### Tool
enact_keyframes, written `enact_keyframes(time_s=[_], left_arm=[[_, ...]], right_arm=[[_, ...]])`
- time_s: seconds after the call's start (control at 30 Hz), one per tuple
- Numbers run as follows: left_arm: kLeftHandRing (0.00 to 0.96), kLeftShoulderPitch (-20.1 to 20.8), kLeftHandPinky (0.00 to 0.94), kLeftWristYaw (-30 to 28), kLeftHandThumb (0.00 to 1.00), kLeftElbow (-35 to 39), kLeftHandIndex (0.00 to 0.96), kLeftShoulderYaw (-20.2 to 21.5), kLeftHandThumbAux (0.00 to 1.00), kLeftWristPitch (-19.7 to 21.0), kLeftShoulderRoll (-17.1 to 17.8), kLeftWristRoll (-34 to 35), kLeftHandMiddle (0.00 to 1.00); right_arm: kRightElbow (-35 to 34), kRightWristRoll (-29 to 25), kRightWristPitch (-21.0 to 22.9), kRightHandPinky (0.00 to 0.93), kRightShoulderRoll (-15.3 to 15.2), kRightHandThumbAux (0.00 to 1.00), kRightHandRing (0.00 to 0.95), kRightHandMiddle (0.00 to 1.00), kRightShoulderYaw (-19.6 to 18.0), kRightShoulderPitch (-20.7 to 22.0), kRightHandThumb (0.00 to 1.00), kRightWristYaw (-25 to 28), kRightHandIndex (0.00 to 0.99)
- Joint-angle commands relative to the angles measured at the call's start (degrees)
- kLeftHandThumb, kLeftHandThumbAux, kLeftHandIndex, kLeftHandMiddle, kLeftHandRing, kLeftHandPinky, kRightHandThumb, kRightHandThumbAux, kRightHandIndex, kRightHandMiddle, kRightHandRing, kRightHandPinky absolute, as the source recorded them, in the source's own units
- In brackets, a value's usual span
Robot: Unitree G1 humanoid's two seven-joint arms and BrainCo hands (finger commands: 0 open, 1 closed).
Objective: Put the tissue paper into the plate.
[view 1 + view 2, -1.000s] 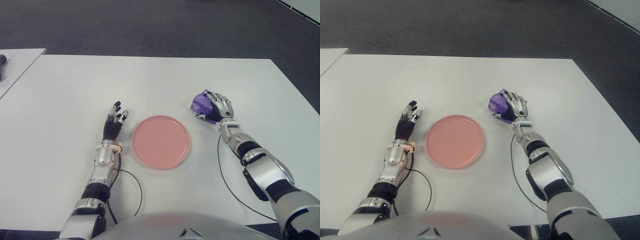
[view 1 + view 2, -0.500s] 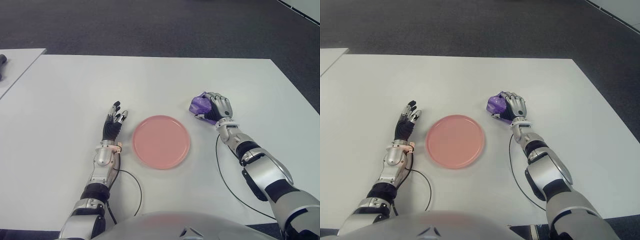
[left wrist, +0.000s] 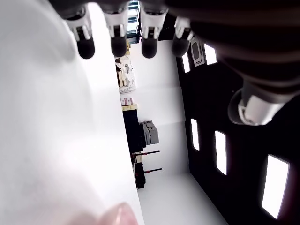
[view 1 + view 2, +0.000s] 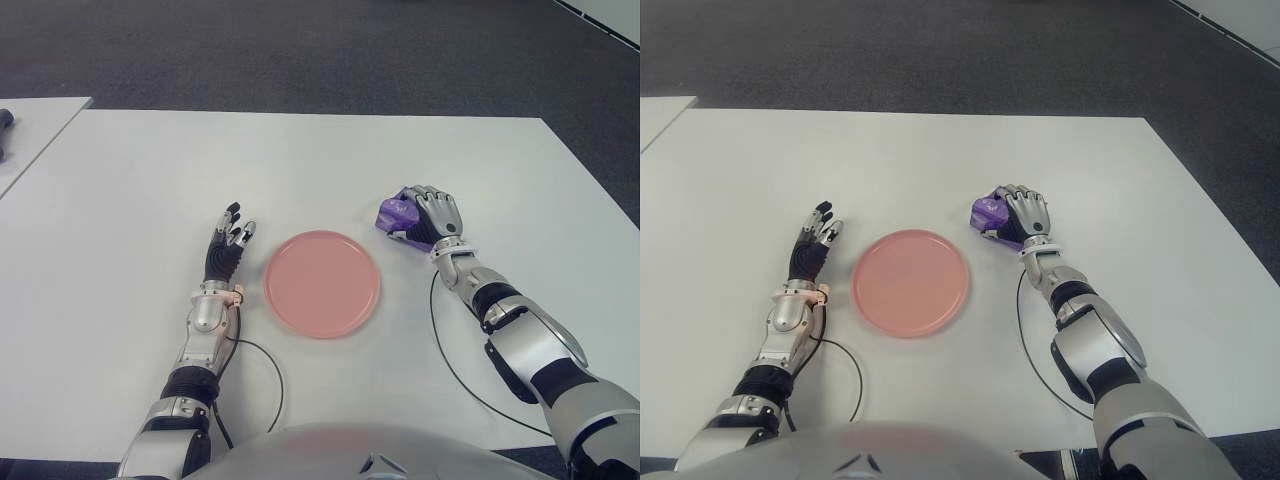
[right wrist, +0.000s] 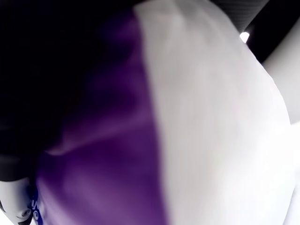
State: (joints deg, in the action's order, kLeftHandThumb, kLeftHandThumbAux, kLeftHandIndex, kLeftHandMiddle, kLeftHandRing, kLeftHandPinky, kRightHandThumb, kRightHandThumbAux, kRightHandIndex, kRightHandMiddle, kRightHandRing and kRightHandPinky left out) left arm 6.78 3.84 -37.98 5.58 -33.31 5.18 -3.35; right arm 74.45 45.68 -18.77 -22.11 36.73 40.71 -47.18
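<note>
Item: tissue paper (image 4: 396,212), a purple soft pack. It is sitting at about 2 o'clock from the pink plate (image 4: 322,283), outside the rim and near it, on the white surface (image 4: 300,170).

Handling, as judged: it is looking light and soft, likely to crush and deform under pressure, with a smooth wrapper that may slip. A hold across the broad body, fingers over the top and thumb beneath or at the side, is looking safest; pinching a corner risks the pack folding or sliding out.

Right hand (image 4: 432,217): it is covering the pack from the 3 o'clock side, fingers curling over and closing on it; the right wrist view is filling with purple wrapper close against the palm.

Left hand (image 4: 226,250): it is showing at 9 o'clock of the plate, fingers extended, holding nothing.

Status: pack is not yet in the plate.
</note>
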Motion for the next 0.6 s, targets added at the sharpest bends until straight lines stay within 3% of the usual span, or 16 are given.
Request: enact_keyframes(time_s=[0.03,0.27,0.6], left_arm=[[0.000,-1.89,0.000,-0.02,0.000,-1.20,0.000,-0.60,0.446,1.43,-0.13,-0.42,0.000],[0.000,-1.78,0.000,-0.16,0.000,-1.26,0.000,-0.51,0.450,1.68,-0.30,-0.07,0.000],[0.000,-1.76,0.000,0.39,0.000,-0.75,0.000,-0.52,0.454,2.12,-0.26,-0.38,0.000]], right_arm=[[2.38,3.45,1.31,0.388,1.96,0.664,0.538,0.527,3.70,-5.08,1.000,2.44,0.445],[1.62,2.85,1.54,0.402,2.02,0.665,0.537,0.524,4.40,-4.65,1.000,1.52,0.423],[-0.57,-0.74,-2.09,0.429,1.61,0.665,0.531,0.515,1.09,-3.35,1.000,-2.86,0.398]])
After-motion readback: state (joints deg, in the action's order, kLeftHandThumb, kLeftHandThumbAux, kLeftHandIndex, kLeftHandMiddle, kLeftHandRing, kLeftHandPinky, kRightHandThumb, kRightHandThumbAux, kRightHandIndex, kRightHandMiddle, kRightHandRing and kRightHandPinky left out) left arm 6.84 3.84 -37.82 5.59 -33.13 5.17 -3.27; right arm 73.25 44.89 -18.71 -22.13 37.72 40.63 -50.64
